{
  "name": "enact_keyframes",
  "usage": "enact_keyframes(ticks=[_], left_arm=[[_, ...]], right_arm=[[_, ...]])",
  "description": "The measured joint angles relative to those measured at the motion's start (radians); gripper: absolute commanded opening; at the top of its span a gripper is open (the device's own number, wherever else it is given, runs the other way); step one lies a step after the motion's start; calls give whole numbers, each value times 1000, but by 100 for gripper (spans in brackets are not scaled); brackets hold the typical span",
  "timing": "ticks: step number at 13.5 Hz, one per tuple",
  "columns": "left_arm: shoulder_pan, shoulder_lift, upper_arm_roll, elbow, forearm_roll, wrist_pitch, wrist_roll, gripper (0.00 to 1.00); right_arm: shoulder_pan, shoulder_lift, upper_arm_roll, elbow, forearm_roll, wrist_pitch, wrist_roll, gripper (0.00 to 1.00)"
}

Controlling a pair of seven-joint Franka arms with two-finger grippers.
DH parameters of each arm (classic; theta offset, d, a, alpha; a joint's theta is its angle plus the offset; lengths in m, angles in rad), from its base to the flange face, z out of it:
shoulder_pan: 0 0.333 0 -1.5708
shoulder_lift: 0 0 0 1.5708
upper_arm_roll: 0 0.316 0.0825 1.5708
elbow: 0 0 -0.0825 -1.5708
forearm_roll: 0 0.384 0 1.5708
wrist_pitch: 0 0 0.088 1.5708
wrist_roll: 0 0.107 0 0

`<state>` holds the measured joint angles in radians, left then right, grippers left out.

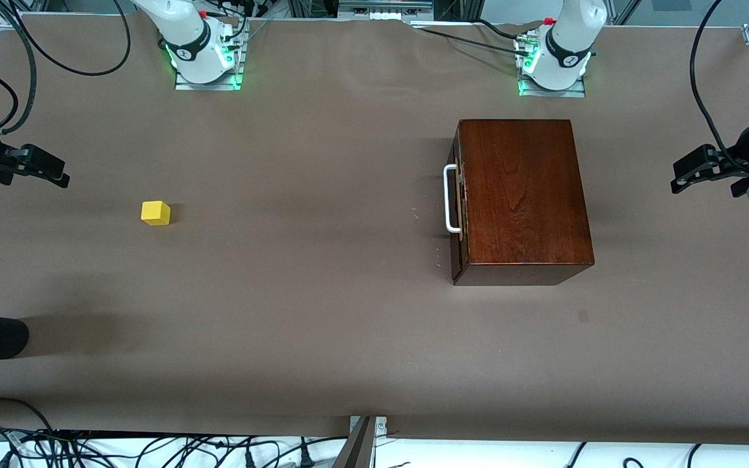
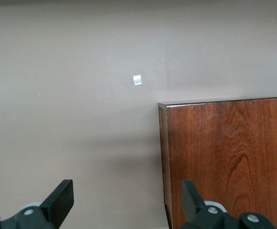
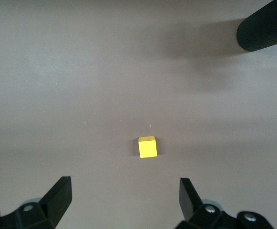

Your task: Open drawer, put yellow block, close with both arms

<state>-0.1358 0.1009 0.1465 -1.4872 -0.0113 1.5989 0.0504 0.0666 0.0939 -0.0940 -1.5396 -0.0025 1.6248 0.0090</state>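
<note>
We see the left gripper [image 1: 677, 184] up in the air at the left arm's end of the table, its fingers [image 2: 59, 200] spread wide with nothing between them. Just beside it, toward the middle of the table, sits the wooden box [image 1: 521, 195] — the drawer [image 1: 458, 201] is fully shut, flush with the box front, and its white handle [image 1: 450, 198] faces away from this gripper, toward the right arm's end. In the left wrist view we have the box top [image 2: 229, 162] under one finger and a small pale patch [image 2: 137, 79] on the brown table [image 2: 71, 95].

The right gripper [image 1: 56, 177] hangs at the right arm's end, its fingers [image 3: 57, 198] also parted and empty. The yellow block [image 1: 155, 212] rests on the table [image 1: 322, 312] near this gripper — well apart from the box, untouched. In the right wrist view the block [image 3: 147, 146] shows ahead of the open fingertips, with a black ribbed cylinder [image 3: 264, 28] farther out.
</note>
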Motion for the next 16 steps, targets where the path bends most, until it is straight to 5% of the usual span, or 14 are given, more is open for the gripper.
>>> enact_keyframes(ticks=[16], left_arm=[[0, 0, 0, 0, 0, 0, 0, 100]], right_arm=[[-9, 14, -2, 0, 0, -2, 0, 100]])
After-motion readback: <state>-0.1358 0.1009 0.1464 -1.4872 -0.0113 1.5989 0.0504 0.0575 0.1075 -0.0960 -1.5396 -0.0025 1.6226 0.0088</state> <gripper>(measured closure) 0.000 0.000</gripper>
